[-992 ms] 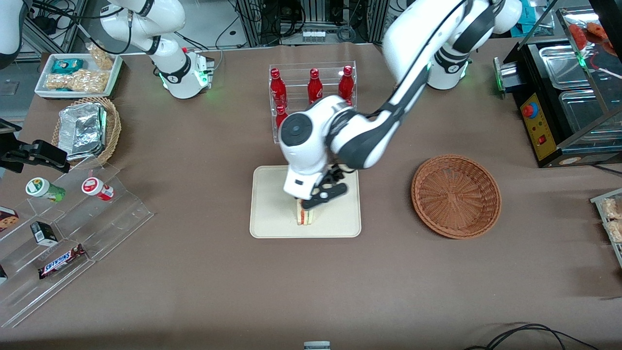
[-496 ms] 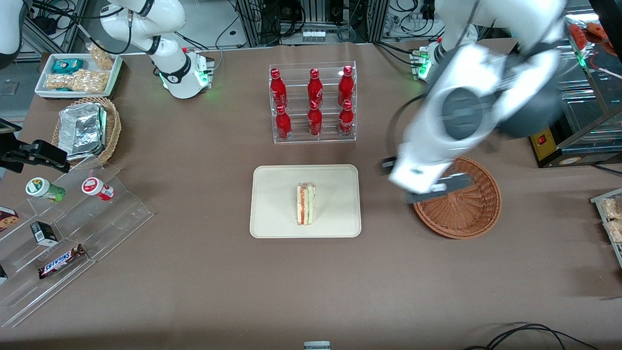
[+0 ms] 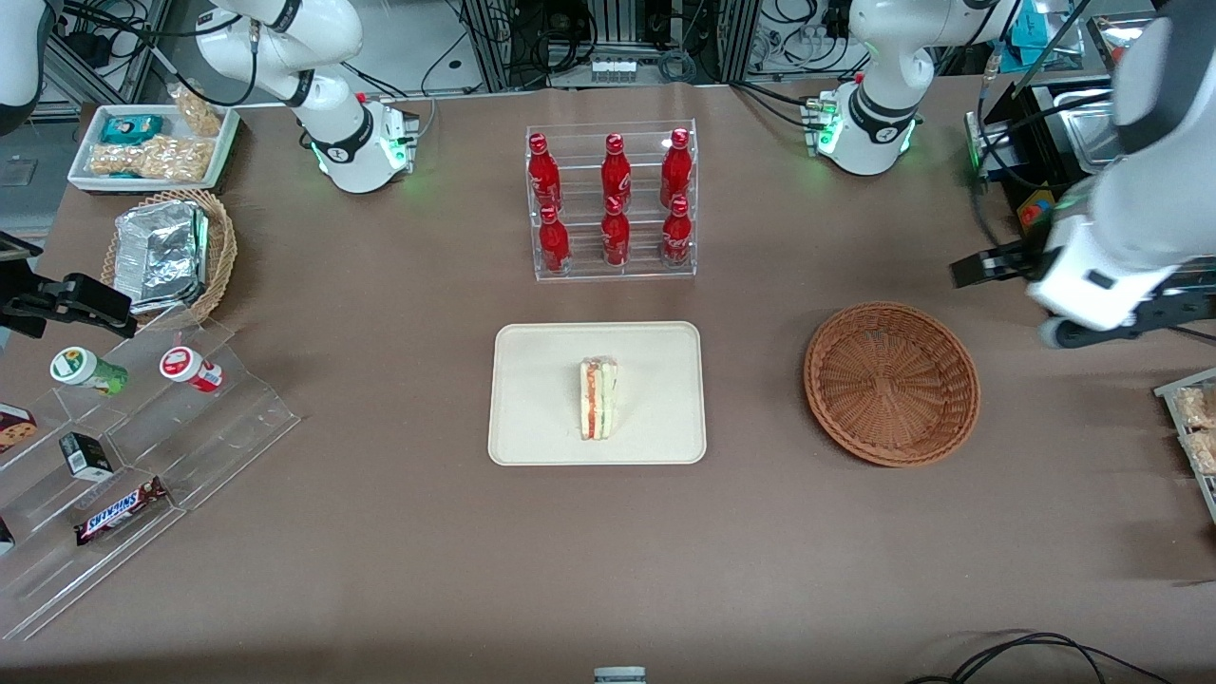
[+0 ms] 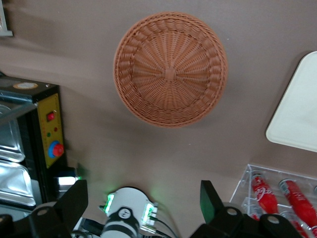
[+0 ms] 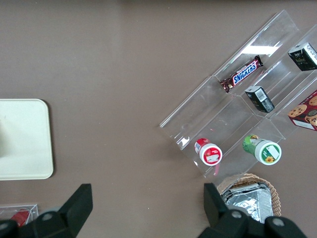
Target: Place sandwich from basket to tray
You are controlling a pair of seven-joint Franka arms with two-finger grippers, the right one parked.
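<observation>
Front view: sandwich (image 3: 598, 398) lies on tray (image 3: 532, 427), well apart from gripper (image 4: 143, 203) (fingers spread, empty).

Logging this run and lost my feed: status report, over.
End effector open, empty, raised toward the working arm's end of the table. Sandwich on tray. Basket empty. Nothing in the way.

Legible text: "SNICKERS", white-and-blue lettering on a brown candy bar (image 3: 121, 511) lying on the lowest step of the clear acrylic display stand (image 3: 142, 456) toward the parked arm's end of the table; the same wrapper reads "SNICKERS" in the right wrist view (image 5: 241, 74). Red bottles (image 3: 609, 201) in the clear rack carry white script, unreadable. Other package labels unreadable.
</observation>
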